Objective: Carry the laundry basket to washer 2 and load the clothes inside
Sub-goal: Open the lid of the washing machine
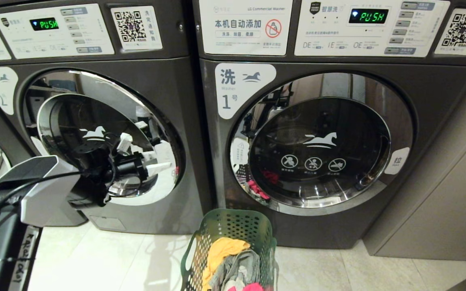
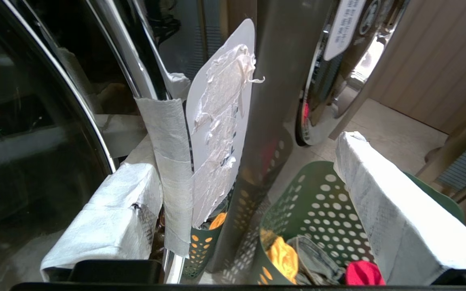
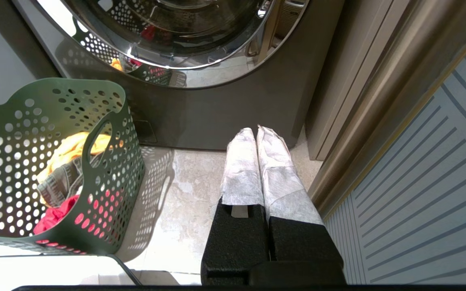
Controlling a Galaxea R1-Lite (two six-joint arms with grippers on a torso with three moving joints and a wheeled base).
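A: Head view first. What's there?

B: Two grey washers side by side. Washer 2 (image 1: 95,141) is on the left, washer 1 (image 1: 322,141) on the right, both doors closed, both displays reading PUSH. The left gripper (image 1: 158,161) is up against the right edge of washer 2's door, its fingers spread wide and holding nothing. The basket (image 1: 233,226) sits on the floor in front of washer 1, with the clothes (image 1: 233,262) inside: yellow, grey and pink-red.

A: And the left wrist view?

B: One wrapped finger (image 2: 107,218) lies against the door's glass side, the other (image 2: 395,214) stands well apart, over the basket (image 2: 318,202). The chrome rim (image 2: 136,60) and a torn white sticker (image 2: 221,121) lie between them. The jaws are not closed on the rim.

A: Right wrist?

B: The right gripper (image 3: 257,133) hangs low over the floor tiles (image 3: 180,202), fingers pressed together, empty, beside a wall panel (image 3: 378,101). The basket (image 3: 55,161) stands nearby, apart from it.
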